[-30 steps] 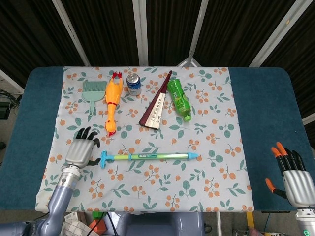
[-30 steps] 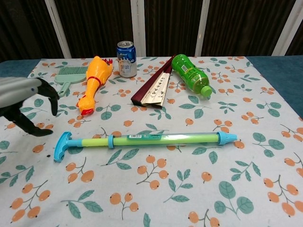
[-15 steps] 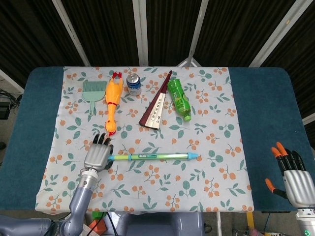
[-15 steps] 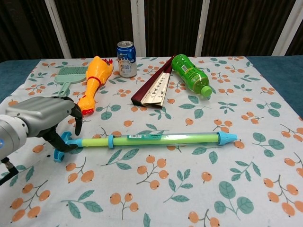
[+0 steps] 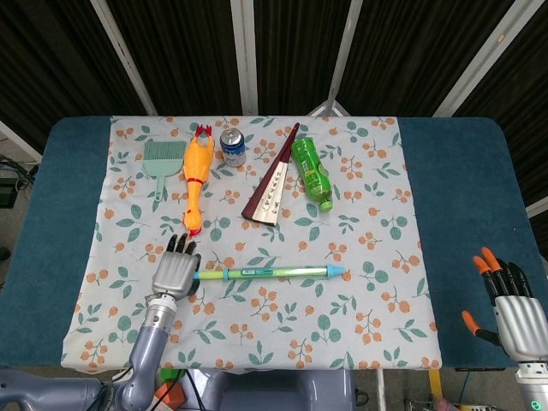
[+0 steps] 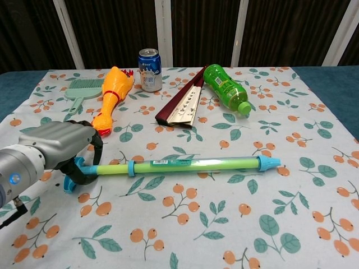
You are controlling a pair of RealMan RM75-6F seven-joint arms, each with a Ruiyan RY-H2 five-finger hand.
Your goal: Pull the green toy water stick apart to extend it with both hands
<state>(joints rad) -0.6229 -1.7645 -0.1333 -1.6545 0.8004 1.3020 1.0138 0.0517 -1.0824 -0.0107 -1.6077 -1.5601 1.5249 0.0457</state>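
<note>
On the floral tablecloth (image 5: 360,223), in the upper middle, lie a green dustpan brush (image 5: 159,159), yellow rubber chicken (image 5: 196,175), blue soda can (image 5: 233,146), folded fan (image 5: 272,181) and green plastic bottle (image 5: 311,172).

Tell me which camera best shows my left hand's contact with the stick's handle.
Chest view: the left hand is close, fingers curled over the blue handle of the green water stick. Head view shows only the hand's back, hiding the handle.
</note>
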